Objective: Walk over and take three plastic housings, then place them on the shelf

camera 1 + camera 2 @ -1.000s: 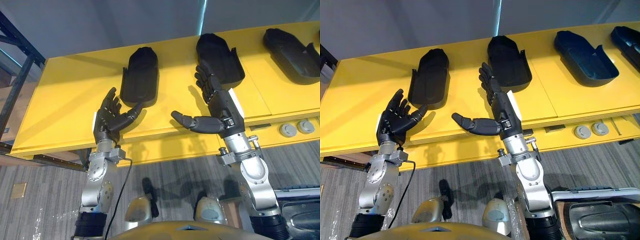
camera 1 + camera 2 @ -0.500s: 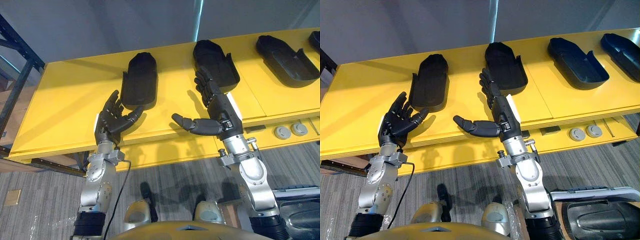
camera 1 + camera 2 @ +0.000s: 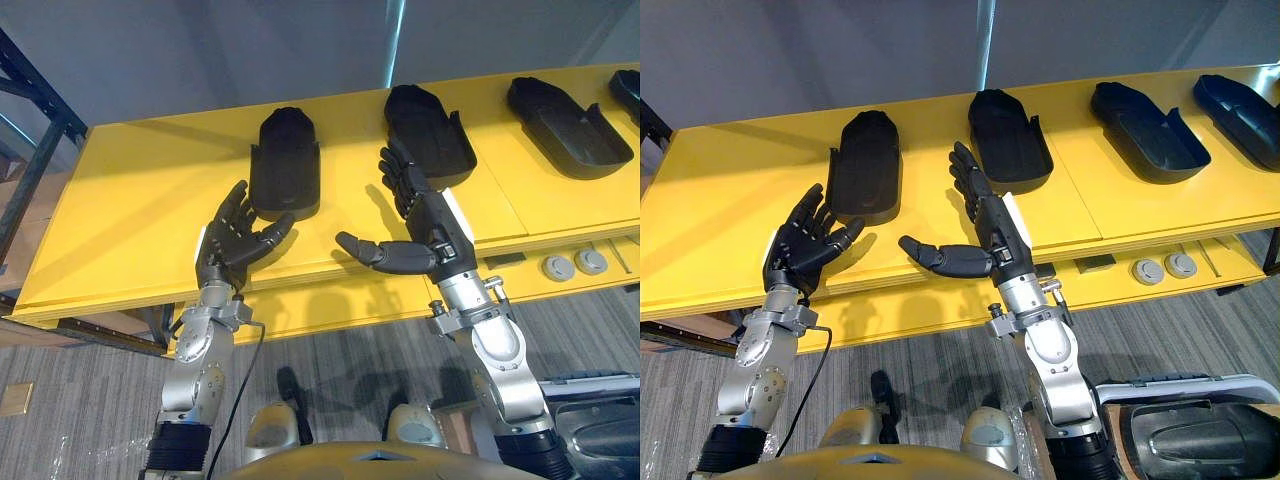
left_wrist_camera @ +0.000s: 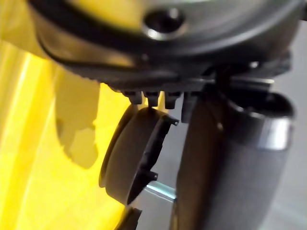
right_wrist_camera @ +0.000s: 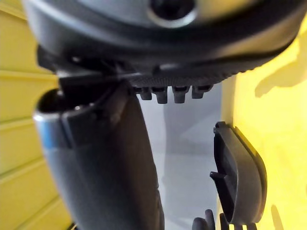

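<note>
The right hand (image 5: pixel 158 43) looms dark and close, its thumb (image 5: pixel 110 163) stretched out straight and its fingers (image 5: pixel 163 93) showing as a short row of stubs, with nothing held between them. Past the fingers stands a grey wall (image 5: pixel 182 143). On the side away from the thumb a black plastic housing (image 5: pixel 240 177) lies on the yellow worktop (image 5: pixel 283 143), seen edge-on, with fingertips of the left hand (image 5: pixel 208 221) just beside its end
</note>
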Tool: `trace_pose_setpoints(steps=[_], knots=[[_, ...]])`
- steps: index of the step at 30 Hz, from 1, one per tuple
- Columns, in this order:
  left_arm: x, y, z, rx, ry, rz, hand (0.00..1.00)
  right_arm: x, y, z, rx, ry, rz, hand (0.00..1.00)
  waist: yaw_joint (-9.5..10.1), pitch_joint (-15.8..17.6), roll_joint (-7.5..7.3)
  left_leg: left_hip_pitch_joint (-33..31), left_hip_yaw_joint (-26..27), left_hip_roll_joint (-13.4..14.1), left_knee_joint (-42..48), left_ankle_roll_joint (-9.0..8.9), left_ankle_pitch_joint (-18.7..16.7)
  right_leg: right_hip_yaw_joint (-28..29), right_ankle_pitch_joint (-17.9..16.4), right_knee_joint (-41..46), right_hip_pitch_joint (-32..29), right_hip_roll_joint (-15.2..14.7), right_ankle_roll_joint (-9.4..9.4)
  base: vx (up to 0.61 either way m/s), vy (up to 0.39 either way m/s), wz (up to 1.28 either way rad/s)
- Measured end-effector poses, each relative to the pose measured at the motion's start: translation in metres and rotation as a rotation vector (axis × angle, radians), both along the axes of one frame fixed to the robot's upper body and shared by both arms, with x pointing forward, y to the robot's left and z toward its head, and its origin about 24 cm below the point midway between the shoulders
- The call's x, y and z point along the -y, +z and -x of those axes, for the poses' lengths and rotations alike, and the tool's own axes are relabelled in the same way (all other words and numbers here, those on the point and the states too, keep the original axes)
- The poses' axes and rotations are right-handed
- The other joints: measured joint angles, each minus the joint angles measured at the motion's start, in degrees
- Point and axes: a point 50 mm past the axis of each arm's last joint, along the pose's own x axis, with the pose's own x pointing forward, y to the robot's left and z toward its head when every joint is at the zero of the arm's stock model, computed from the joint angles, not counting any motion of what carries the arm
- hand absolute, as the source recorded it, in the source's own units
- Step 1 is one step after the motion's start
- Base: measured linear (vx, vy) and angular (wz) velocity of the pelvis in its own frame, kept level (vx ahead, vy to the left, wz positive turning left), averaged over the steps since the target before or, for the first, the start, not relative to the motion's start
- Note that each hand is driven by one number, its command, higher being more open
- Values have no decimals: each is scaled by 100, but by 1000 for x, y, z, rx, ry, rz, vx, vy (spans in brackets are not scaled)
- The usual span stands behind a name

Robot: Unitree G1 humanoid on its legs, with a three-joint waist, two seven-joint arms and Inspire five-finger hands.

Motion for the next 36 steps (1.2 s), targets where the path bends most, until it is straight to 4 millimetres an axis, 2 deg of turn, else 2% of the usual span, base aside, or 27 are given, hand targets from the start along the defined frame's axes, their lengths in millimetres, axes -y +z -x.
trace_pose_setpoints(steps=[15, 24, 27, 33, 36], knots=[[5, 1, -2, -1, -23, 1, 100, -2, -2, 0, -13, 32, 11, 100, -11, -2, 3, 0, -1, -17, -1, 7, 4, 4, 7, -1, -1, -14, 6, 0, 0, 0], [6, 1, -2, -2, -28, 1, 100, -9, 0, -1, -7, 91, 1, 100, -10, -8, 13, 1, -23, -26, -12, 25, 18, -13, 20, -2, 11, -18, 26, 0, 0, 0], [6, 0, -3, -5, -25, 1, 100, -12, 2, -2, 0, 151, 0, 100, -9, -10, 16, 6, -34, -28, -16, 30, 24, -23, 21, -3, 22, -18, 28, 0, 0, 1], [4, -3, -4, -23, 4, -62, 100, -29, 9, 2, 42, 434, 28, 100, 11, -34, 30, 84, -140, -38, -35, 26, 31, -150, 21, -75, 203, -15, 29, -3, -3, 8], [-7, -2, -2, -38, 128, -161, 100, -39, 12, 5, 60, 564, 68, 100, 24, -63, 35, 68, -189, -43, -86, 8, 58, -203, -7, -79, 199, -11, -14, 1, -12, 9]])
